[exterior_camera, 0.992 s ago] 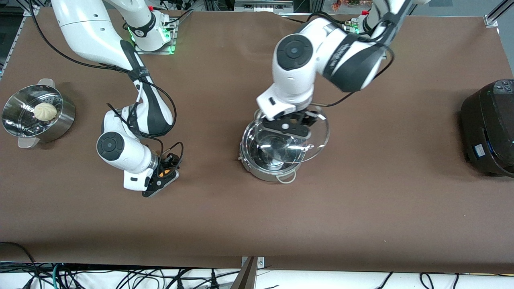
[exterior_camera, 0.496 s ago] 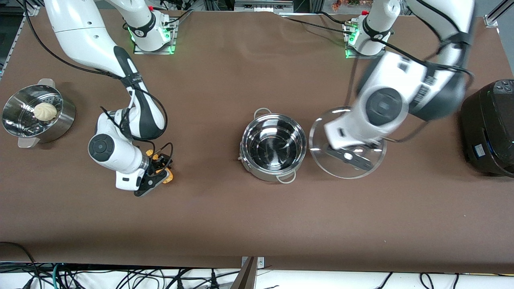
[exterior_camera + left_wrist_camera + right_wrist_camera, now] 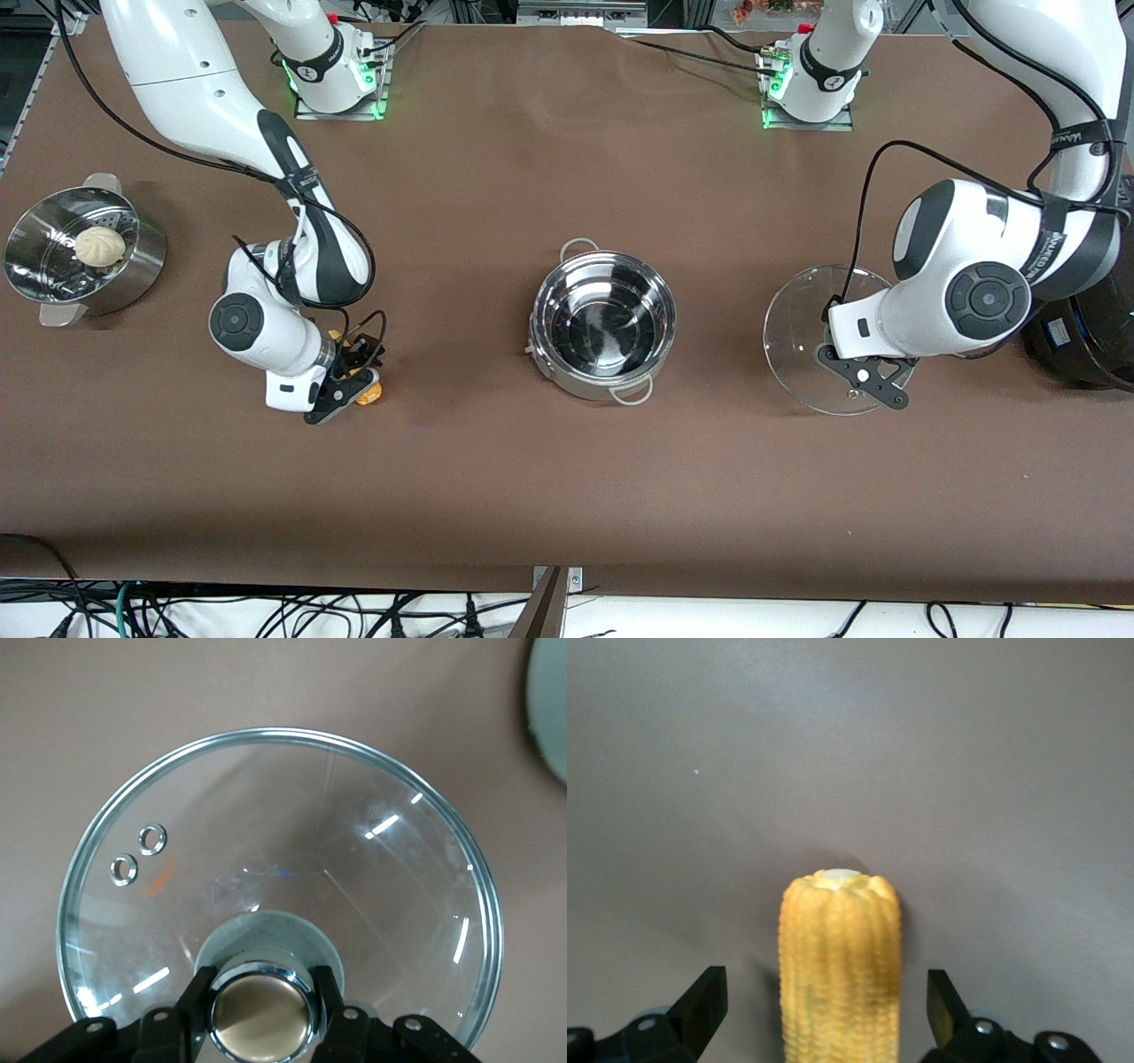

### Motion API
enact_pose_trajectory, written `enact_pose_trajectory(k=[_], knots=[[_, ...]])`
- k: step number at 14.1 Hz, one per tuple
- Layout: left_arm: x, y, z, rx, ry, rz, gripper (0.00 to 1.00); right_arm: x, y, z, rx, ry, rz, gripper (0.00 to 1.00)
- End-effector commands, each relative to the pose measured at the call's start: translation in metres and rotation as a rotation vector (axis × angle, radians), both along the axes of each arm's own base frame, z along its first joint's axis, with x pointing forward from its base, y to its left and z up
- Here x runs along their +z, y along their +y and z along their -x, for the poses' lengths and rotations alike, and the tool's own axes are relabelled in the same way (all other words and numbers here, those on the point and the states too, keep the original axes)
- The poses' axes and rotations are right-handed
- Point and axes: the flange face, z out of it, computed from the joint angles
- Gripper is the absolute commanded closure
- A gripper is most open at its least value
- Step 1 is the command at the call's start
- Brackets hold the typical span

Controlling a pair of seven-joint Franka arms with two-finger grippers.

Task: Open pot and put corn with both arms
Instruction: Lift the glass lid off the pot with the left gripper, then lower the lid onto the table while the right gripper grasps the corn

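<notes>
The pot [image 3: 604, 323] stands uncovered and bare inside at the table's middle. Its glass lid [image 3: 802, 328] is held well above the table between the pot and the black cooker. My left gripper [image 3: 850, 350] is shut on the lid's gold-tan knob [image 3: 261, 1017], with a finger pressed to each side of it; through the lid [image 3: 283, 833] I see bare table. The corn [image 3: 368, 392] lies on the table toward the right arm's end. My right gripper [image 3: 353, 377] is down over it and open. The corn [image 3: 840, 966] lies between the spread fingers, with a gap on each side.
A steel steamer bowl [image 3: 133, 266] holding a white bun [image 3: 99, 245] sits at the right arm's end. The black cooker [image 3: 1085, 292] stands at the left arm's end, close beside the left arm's wrist.
The left arm has lifted the lid off the pot and carried it toward the left arm's end. The right gripper has shifted slightly over the corn and stays open.
</notes>
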Motion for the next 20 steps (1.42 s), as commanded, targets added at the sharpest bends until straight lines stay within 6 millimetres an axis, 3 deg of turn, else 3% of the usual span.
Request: enact_pose_trajectory(k=[1,5,6,7,8,9,13,15,16,18,19,20], knots=[[-0.015,0.008,0.045,-0.044,-0.035,-0.016,0.96,-0.013,-0.001,0.007,0.004,0.003,-0.019,0.00],[-0.078,0.039,0.071,-0.011,-0.044,0.008,0.96,-0.025,-0.006,0.009,0.015,0.001,-0.016,0.01],[-0.092,0.040,0.080,-0.014,-0.061,0.019,0.97,-0.026,-0.012,0.007,0.028,-0.004,-0.016,0.10],[-0.101,0.040,0.085,-0.016,-0.079,0.029,0.97,-0.029,-0.016,0.007,0.041,-0.002,-0.016,0.40],[-0.108,0.043,0.088,-0.011,-0.083,0.034,0.97,-0.028,-0.017,0.006,0.043,-0.002,-0.018,0.95],[-0.113,0.045,0.091,-0.010,-0.080,0.035,0.96,-0.029,-0.016,0.007,0.036,0.002,-0.017,1.00],[-0.131,0.050,0.094,-0.036,-0.070,0.039,0.96,-0.023,-0.016,0.004,0.021,0.000,-0.019,1.00],[-0.136,0.056,0.094,-0.026,-0.065,0.040,0.92,-0.008,-0.012,0.001,0.012,0.003,-0.023,1.00],[-0.136,0.056,0.093,-0.026,-0.066,0.040,0.83,0.009,-0.006,-0.005,0.006,0.018,-0.026,1.00],[-0.134,0.055,0.092,-0.028,-0.066,0.040,0.47,0.052,-0.004,-0.013,-0.007,0.059,-0.028,1.00],[-0.133,0.055,0.091,-0.029,-0.065,0.039,0.00,0.067,-0.003,-0.014,-0.009,0.077,-0.027,1.00],[-0.129,0.055,0.090,-0.031,-0.069,0.037,0.00,0.080,-0.002,-0.016,-0.009,0.082,-0.028,1.00]])
